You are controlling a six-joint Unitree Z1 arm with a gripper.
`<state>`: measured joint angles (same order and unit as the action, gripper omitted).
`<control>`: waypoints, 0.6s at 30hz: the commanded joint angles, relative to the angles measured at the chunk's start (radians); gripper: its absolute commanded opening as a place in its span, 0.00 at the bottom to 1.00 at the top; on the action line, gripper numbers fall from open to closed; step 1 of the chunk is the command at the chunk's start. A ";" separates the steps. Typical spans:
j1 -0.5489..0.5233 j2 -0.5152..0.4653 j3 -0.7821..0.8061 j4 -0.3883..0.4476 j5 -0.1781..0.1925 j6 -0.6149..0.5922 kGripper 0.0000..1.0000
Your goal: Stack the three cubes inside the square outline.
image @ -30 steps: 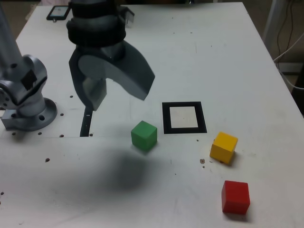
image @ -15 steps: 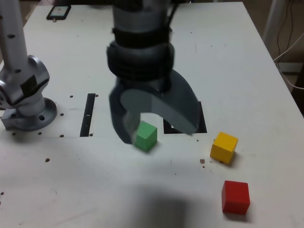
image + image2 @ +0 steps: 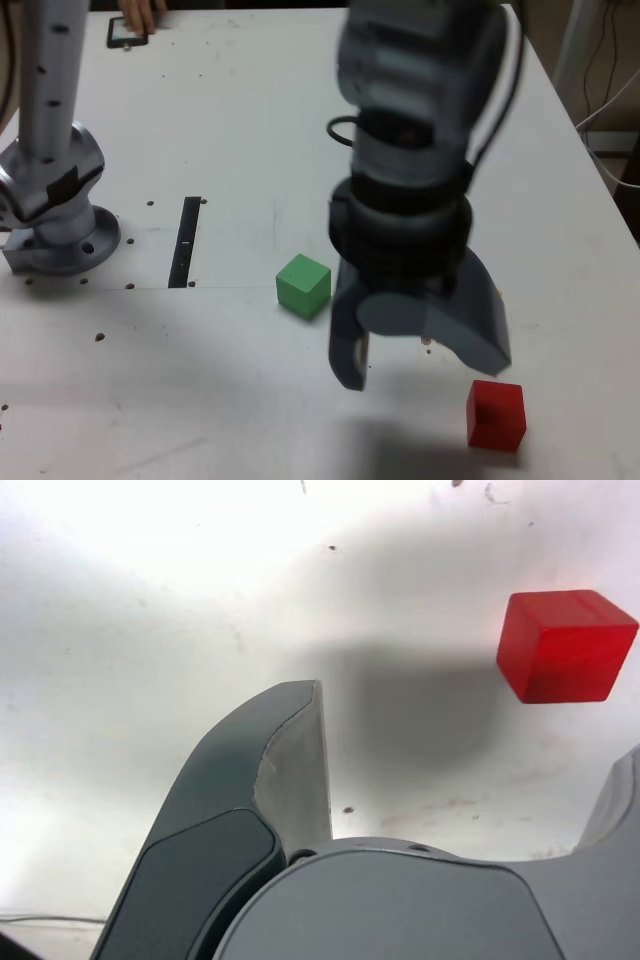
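This looks like a robotics lab or test bench. A grey robot arm's base (image 3: 55, 225) is bolted onto a plain white table (image 3: 240, 120) marked with small screw holes, and loose cables (image 3: 605, 75) hang beside it at the exterior view's right edge.

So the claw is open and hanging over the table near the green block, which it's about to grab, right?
Not the green one. In the exterior view the open gripper hangs near the red cube, and the wrist view shows that red cube just ahead of it. The green cube sits apart, toward the exterior view's left.
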<state>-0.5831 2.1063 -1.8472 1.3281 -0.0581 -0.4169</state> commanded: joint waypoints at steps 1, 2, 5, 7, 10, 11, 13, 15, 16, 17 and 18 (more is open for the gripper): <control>-0.011 0.036 -0.049 0.044 0.021 -0.007 0.97; -0.014 0.052 -0.075 0.065 0.031 -0.008 0.97; -0.019 0.096 -0.143 0.109 0.051 -0.008 0.97; -0.020 0.125 -0.179 0.123 0.055 -0.007 0.97; -0.020 0.173 -0.232 0.128 0.053 -0.004 0.97; -0.020 0.187 -0.245 0.129 0.052 -0.003 0.97; -0.019 0.210 -0.268 0.130 0.051 0.001 0.97; -0.017 0.225 -0.283 0.134 0.051 0.006 0.97; -0.015 0.230 -0.290 0.138 0.051 0.008 0.97; -0.014 0.234 -0.297 0.141 0.049 0.009 0.97; -0.012 0.237 -0.303 0.145 0.047 0.011 0.97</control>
<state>-0.5993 2.3315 -2.1352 1.4640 -0.0065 -0.4100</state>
